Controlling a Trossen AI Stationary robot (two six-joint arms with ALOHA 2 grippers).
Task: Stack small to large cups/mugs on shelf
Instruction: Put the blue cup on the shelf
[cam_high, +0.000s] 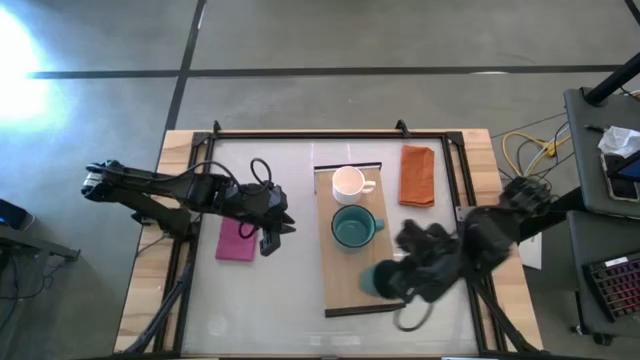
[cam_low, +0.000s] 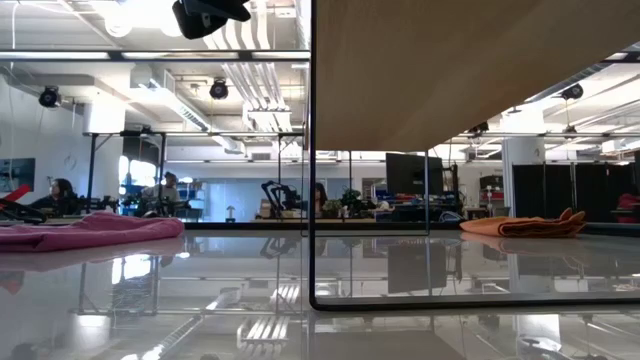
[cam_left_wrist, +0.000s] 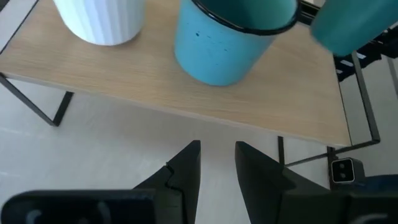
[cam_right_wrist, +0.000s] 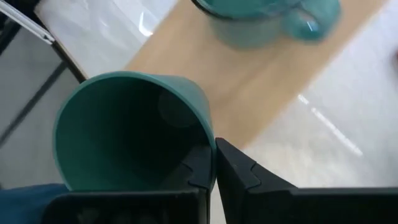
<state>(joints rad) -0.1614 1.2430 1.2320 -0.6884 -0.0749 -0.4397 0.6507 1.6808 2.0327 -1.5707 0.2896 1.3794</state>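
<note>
Currently, the right gripper (cam_right_wrist: 213, 163) is pinching the dark cup's (cam_right_wrist: 124, 134) rim above the shelf (cam_high: 345, 262) end, risking a slip because only the wall is being clamped.

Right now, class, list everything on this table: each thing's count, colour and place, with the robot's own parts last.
White mug: one, white, far end of the shelf.
Teal-green mug: one, teal, middle of the shelf.
Dark green cup: one, green, near end of the shelf, in the right claw.
Shelf: one, light wood with black rails, table centre.
Magenta cloth: one, left of the shelf.
Orange cloth: one, right of the shelf.
Left claw: one, dark, mostly shut, beside the magenta cloth.
Right claw: one, dark, pinching the cup's rim.
</note>
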